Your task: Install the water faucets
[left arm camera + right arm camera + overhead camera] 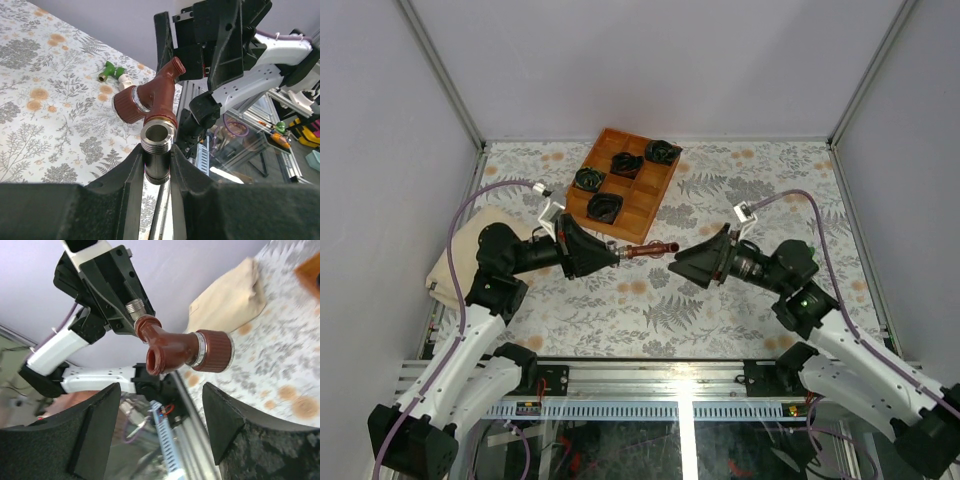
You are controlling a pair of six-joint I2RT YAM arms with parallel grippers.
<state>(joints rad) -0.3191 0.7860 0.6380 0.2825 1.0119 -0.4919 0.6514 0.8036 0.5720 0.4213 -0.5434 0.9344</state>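
Rearward, bundles (625, 163) in tray (650, 203), left gripper (617, 254) clamping red-brown faucet (650, 249), right gripper (683, 273) wide

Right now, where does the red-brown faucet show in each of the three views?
Top external: red-brown faucet at centre, sticking out of the left gripper.
Left wrist: red-brown faucet at centre, silvery threaded end nearest the lens.
Right wrist: red-brown faucet at centre, open spout toward the lens.
Shared landmark: the left gripper clamped on its threaded end, seen in all three.
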